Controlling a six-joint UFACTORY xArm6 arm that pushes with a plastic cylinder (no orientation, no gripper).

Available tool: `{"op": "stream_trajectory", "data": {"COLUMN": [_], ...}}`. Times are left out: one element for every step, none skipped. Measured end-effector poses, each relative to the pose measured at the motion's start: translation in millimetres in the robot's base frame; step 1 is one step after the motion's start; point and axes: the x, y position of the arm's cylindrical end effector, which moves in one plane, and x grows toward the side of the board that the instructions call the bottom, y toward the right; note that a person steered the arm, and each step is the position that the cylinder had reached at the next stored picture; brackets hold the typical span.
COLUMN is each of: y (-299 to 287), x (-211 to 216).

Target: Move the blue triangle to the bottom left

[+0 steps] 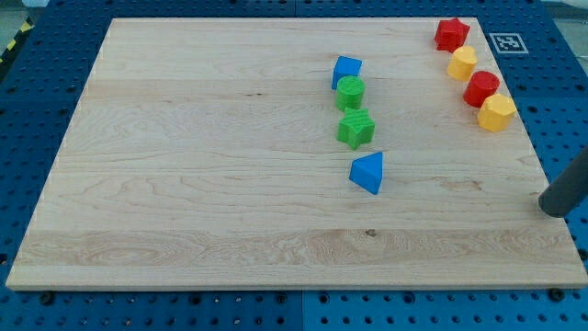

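Blue triangle point(367, 172) lies right of centre on the wooden table point(184, 165), just below the green star point(356, 128). Our tool is a bare rod holding nothing; my tip point(554, 208) sits well apart, at the view's right edge. We judge that an off-centre push could spin the triangle into the star.
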Motion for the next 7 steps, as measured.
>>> {"op": "stream_trajectory", "data": {"y": [0.0,-6.2,-52.8,-114.4,-118.5,-144.2,-186.8], "x": [0.0,-2.1,-8.7,-28.0,-37.6,-29.0,-31.6]}}
